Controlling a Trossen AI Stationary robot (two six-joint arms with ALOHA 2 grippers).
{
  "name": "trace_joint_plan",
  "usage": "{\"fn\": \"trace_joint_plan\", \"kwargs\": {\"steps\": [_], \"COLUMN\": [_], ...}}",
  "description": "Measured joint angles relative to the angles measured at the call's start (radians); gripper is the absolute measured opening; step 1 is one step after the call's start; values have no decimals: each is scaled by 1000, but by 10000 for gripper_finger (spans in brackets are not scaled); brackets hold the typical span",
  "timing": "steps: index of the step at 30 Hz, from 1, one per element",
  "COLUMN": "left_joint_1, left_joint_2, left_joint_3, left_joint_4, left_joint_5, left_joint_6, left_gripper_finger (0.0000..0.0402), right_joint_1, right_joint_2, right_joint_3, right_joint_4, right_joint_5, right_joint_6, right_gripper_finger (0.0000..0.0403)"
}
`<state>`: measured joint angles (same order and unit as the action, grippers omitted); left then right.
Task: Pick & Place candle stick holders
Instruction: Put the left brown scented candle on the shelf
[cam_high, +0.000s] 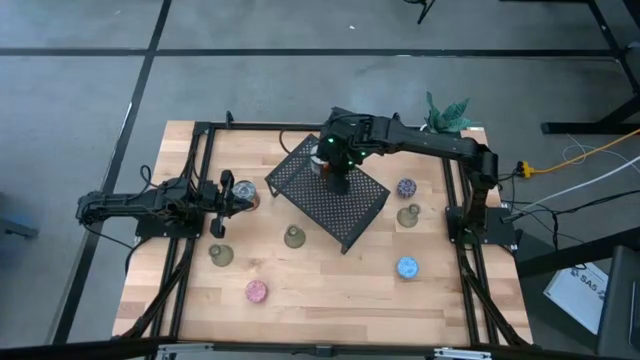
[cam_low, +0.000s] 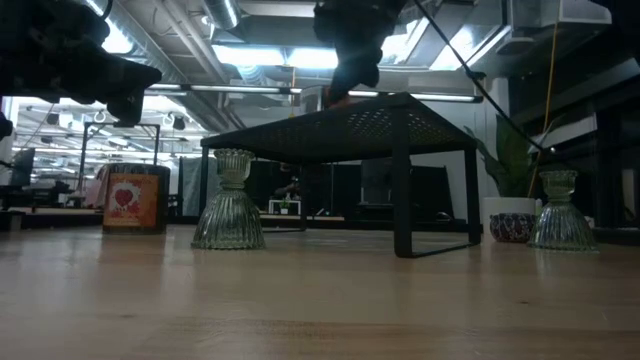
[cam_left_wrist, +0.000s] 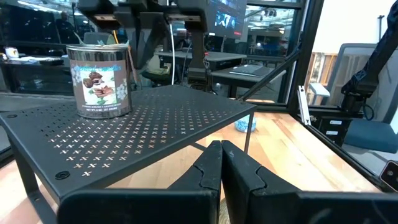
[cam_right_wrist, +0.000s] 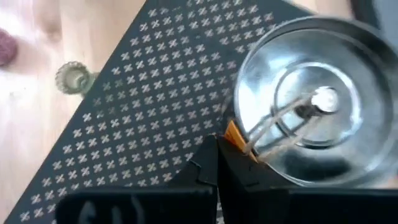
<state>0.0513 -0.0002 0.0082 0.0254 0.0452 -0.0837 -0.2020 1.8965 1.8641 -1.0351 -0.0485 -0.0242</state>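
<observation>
Standing on the black perforated shelf (cam_left_wrist: 143, 121) is a metal tin (cam_left_wrist: 100, 81) whose label shows a picture I cannot read as words; a second tin (cam_low: 131, 203) on the table carries a red label with a heart. Squat round candle stick holders lie scattered on the wooden table (cam_high: 330, 290) around the shelf: olive-green ones (cam_high: 294, 237), a pink one (cam_high: 257, 291), a blue one (cam_high: 407, 267) and a purple one (cam_high: 405, 187). The right gripper (cam_high: 338, 176), jaws clenched on the tin's thin string, hangs over the shelf beside the tin. The left gripper (cam_high: 226, 196), jaws also pressed together, waits at the table's left side.

Six holders (cam_high: 294, 237) upright (apparently), scattered.
</observation>
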Motion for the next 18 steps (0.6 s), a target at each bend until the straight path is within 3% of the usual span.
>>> {"fn": "trace_joint_plan", "kwargs": {"steps": [18], "left_joint_1": [0], "left_joint_2": [0], "left_joint_3": [0], "left_joint_4": [0], "left_joint_5": [0], "left_joint_6": [0], "left_gripper_finger": [1], "right_joint_1": [-22], "right_joint_2": [2], "right_joint_3": [0], "right_joint_4": [81], "right_joint_5": [143], "right_joint_6": [-6], "right_gripper_finger": [0]}}
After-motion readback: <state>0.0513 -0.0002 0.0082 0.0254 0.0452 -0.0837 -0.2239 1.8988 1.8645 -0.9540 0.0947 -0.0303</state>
